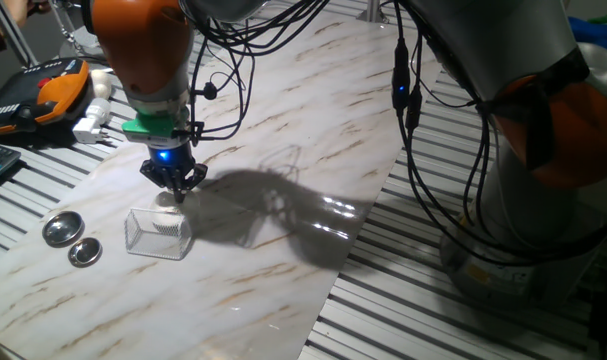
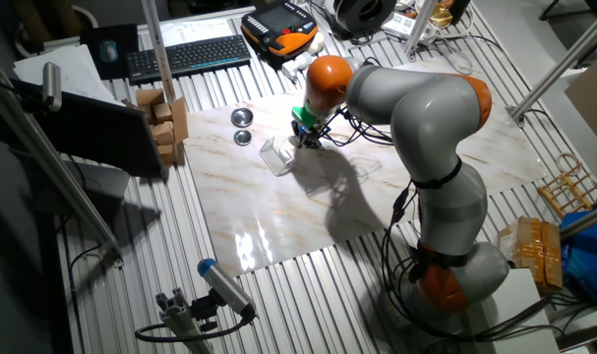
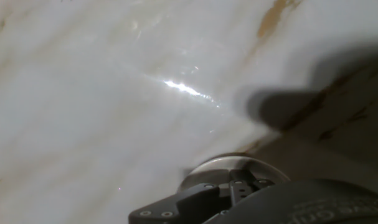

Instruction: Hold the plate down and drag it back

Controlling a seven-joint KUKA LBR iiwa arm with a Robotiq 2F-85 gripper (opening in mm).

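In the hand view the small round white plate point(image 3: 207, 167) shows as a curved rim at the bottom edge, right under my fingers point(image 3: 238, 186). My gripper point(image 1: 178, 190) points straight down with its fingertips together and its tip on the plate, on the marble board point(image 1: 313, 120). It grips nothing. In the fixed views the plate is hidden under the gripper and hard to tell from the white marble. The gripper also shows in the other fixed view point(image 2: 308, 139).
A clear wire-framed box point(image 1: 158, 235) stands just in front of the gripper, almost touching it. Two shiny metal bowls point(image 1: 63, 228) point(image 1: 85, 252) lie to its left. Cables hang from the arm. Cardboard boxes point(image 2: 165, 123) and a keyboard point(image 2: 190, 54) sit beyond the board.
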